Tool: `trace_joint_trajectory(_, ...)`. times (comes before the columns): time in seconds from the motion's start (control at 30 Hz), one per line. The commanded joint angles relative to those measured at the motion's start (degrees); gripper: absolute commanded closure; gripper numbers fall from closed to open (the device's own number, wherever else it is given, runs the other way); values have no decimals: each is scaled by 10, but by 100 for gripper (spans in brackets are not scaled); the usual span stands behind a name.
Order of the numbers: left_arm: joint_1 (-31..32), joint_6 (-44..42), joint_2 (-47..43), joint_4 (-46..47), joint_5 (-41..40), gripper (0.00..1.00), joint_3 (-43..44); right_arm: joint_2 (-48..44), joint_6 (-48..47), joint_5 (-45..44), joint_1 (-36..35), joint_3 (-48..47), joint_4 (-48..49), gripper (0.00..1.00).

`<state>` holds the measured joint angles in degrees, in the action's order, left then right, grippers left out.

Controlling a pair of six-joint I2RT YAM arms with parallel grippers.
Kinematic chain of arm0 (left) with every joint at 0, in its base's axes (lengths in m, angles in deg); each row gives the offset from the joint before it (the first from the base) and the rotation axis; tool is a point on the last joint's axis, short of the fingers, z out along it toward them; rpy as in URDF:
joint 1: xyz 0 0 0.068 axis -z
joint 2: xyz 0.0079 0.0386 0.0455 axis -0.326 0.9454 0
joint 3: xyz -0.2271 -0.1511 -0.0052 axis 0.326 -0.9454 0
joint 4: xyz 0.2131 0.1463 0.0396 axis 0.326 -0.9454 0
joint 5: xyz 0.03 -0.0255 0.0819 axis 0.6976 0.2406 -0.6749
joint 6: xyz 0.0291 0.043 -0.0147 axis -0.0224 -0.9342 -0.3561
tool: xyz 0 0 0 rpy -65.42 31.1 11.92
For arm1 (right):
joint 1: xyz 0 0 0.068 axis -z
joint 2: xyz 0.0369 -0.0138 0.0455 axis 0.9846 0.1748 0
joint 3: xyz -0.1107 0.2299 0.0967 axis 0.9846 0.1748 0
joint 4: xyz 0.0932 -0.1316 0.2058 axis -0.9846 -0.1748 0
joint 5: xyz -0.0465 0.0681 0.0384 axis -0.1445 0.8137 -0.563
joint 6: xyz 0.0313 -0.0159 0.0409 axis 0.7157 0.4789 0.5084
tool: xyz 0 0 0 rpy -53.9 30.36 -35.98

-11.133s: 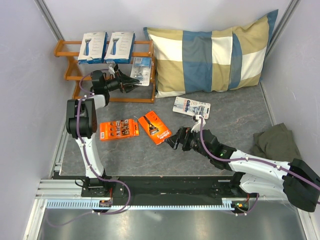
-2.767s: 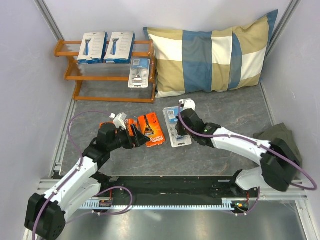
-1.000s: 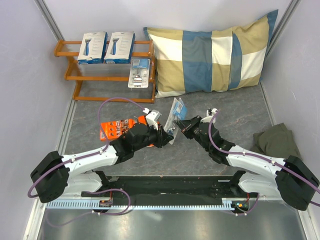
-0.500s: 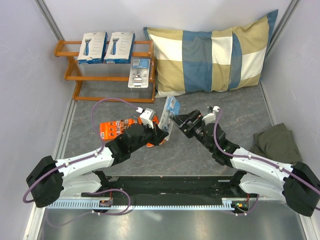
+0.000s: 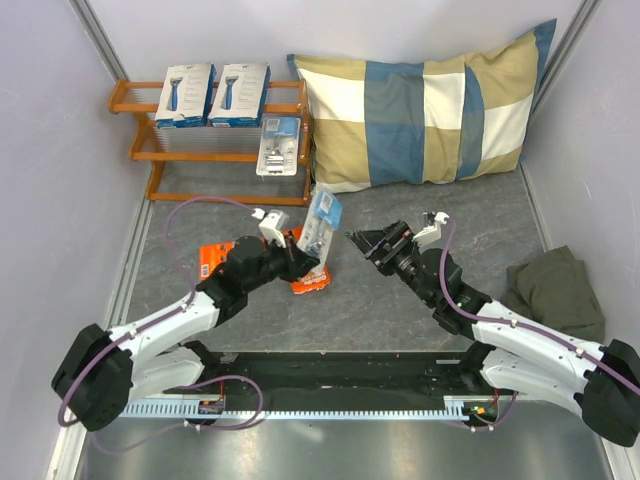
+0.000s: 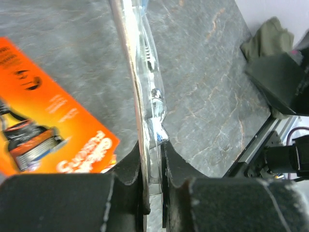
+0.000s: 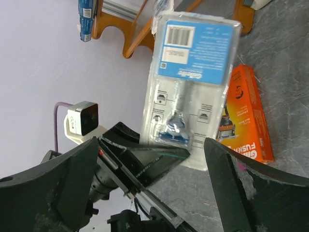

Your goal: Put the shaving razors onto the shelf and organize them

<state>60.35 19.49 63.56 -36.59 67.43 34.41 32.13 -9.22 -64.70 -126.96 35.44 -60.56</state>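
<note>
The grey bench carries an orange-brown wooden shelf, a checked pillow, two orange razor packs and a crumpled olive cloth.

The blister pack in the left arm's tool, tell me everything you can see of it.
The blister pack is a clear plastic shell over a blue card, with a white barcode label near its top and a blue-headed razor sealed inside. It stands roughly upright, pinched at its lower edge by the left tool. The open right tool faces it, apart.
</note>
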Motion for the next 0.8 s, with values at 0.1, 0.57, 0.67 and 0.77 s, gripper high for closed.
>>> trace_joint_trajectory(0.1,-167,53,-85,79,207,98,-56,-10,-22,-12,0,-3,-11,2)
trace_joint_trajectory(0.57,-394,184,-91,172,437,98,-53,0,-22,0,8,16,3,2)
trace_joint_trajectory(0.67,-448,245,-67,250,482,98,-54,-5,-22,4,13,19,2,2)
trace_joint_trajectory(0.77,-489,294,-36,292,499,98,-47,-9,-22,8,21,23,-2,2)
